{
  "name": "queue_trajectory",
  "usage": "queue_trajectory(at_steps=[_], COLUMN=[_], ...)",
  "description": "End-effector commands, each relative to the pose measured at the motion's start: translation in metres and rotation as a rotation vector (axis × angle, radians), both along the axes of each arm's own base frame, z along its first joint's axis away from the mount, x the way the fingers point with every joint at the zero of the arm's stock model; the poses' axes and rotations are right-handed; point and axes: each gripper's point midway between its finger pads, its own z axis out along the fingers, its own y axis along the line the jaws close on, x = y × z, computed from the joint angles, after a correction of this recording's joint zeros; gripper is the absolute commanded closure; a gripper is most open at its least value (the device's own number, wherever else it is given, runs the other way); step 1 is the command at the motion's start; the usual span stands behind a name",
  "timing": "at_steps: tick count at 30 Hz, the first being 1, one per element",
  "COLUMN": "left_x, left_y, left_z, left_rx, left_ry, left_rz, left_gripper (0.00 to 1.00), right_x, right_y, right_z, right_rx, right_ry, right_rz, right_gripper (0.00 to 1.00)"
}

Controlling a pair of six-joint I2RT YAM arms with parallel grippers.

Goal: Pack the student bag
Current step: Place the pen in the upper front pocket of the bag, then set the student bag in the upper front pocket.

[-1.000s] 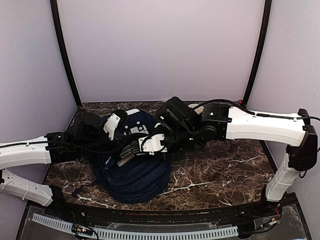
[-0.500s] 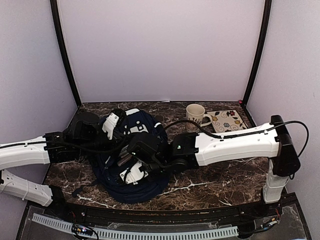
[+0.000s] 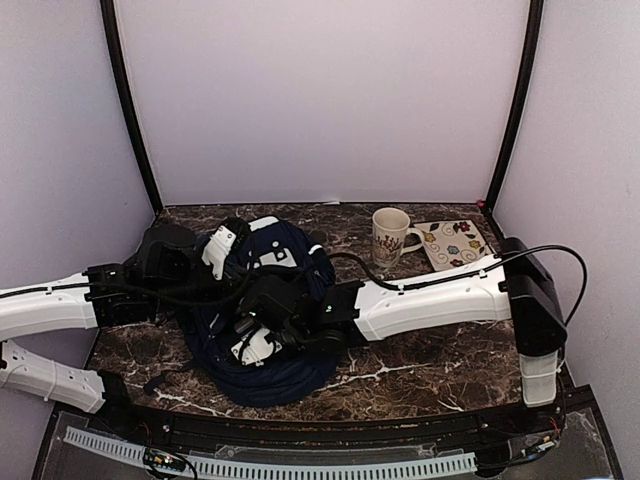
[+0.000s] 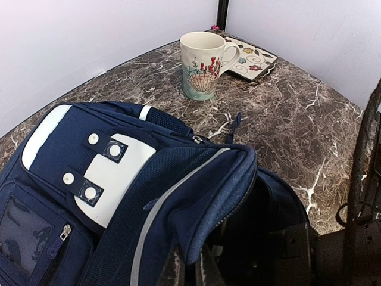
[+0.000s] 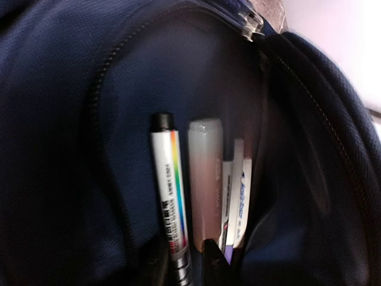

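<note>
student bag (image 3: 275,365) lies slumped on the left-centre of the marble table (image 3: 430,350), mouth open; mug (image 3: 388,236) and patterned square plate (image 3: 455,243) sit well apart from it at the back right.

left gripper (image 4: 190,269): jaws together, pinched on the bag's mouth rim by the zip, holding that edge up; right gripper (image 5: 187,265): down inside the bag, fingertips flank the lower end of a rainbow-striped pen (image 5: 169,190); can't tell if they pinch it or stand clear of it.

handling, my read: soft woven fabric, no frame; it sags and folds wherever unsupported, so the mouth likely collapses if my left lets go; bulky but probably light with so little inside; cloth is grippy, not slippery; shell isn't fragile. best hold is the piped rim or a strap; thick, stitched, gives the pads something to bite; flat panels would just bunch.

materials: navy mesh-weave shell, pale stripe trim, light grey patch (image 4: 113,173) with dark tabs and round snaps; coarse zip teeth, metal puller (image 5: 250,21). inside: smooth hard plastic cylinders upright side by side against the inner wall; the pen, a translucent pinkish stick (image 5: 205,179), white pens (image 5: 238,193) touching it; I'd expect those to be slick and to roll if dropped.
</note>
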Motion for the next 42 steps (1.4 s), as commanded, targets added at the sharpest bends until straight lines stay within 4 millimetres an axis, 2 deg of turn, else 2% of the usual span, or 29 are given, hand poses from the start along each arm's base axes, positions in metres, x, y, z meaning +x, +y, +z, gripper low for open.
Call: queue_trajectory(at_steps=[1,3,6,9,12,18,22,24,27,30,31,34,36,38,39,41,42], left_x=[0.006,0.006,0.007,0.008,0.01,0.012,0.013,0.013,0.012,0.007,0.003,-0.01,-0.016,-0.021,-0.023,-0.027,-0.028], left_y=[-0.002,-0.002,-0.002,-0.003,-0.005,-0.011,-0.012,-0.011,-0.009,-0.012,-0.016,-0.03,-0.033,-0.032,-0.029,-0.022,-0.017], left_z=[0.044,0.043,0.042,0.04,0.037,0.026,0.022,0.019,0.014,0.007,0.002,-0.016,-0.031,-0.043,-0.043,-0.036,-0.032], left_rx=[-0.116,-0.112,-0.109,-0.103,-0.095,-0.073,-0.061,-0.052,-0.039,-0.04,-0.042,-0.023,0.031,0.083,0.091,0.072,0.057], left_ry=[-0.097,-0.096,-0.096,-0.097,-0.092,-0.073,-0.067,-0.063,-0.052,-0.024,-0.005,0.097,0.182,0.256,0.272,0.272,0.267], left_rz=[0.013,0.015,0.017,0.017,0.014,0.005,0.005,0.008,0.009,-0.021,-0.047,-0.133,-0.155,-0.155,-0.149,-0.13,-0.115], left_gripper=[1.0,1.0,1.0,1.0,1.0,1.0,1.0,1.0,1.0,1.0,0.95,0.7,0.61,0.57,0.54,0.39,0.38], right_x=[0.025,0.032,0.036,0.024,-0.002,-0.05,-0.071,-0.076,-0.064,-0.038,-0.028,-0.002,0.014,0.03,0.033,0.044,0.048], right_y=[0.014,0.014,0.013,0.005,-0.011,-0.056,-0.088,-0.105,-0.123,-0.134,-0.137,-0.144,-0.147,-0.15,-0.149,-0.148,-0.145], right_z=[0.021,0.032,0.051,0.065,0.063,0.045,0.039,0.038,0.042,0.064,0.073,0.102,0.117,0.129,0.133,0.136,0.135], right_rx=[0.126,0.171,0.217,0.253,0.225,0.128,0.071,0.061,0.108,0.225,0.266,0.386,0.455,0.517,0.538,0.567,0.57], right_ry=[-0.052,-0.067,-0.078,0.012,0.162,0.409,0.527,0.574,0.609,0.648,0.674,0.747,0.761,0.768,0.774,0.788,0.802], right_rz=[-0.068,-0.096,-0.103,-0.106,-0.07,-0.045,-0.067,-0.091,-0.157,-0.219,-0.244,-0.279,-0.295,-0.317,-0.318,-0.334,-0.336], right_gripper=[0.65,0.6,0.6,0.57,0.57,0.57,0.57,0.57,0.57,0.57,0.57,0.57,0.56,0.55,0.54,0.52,0.52])
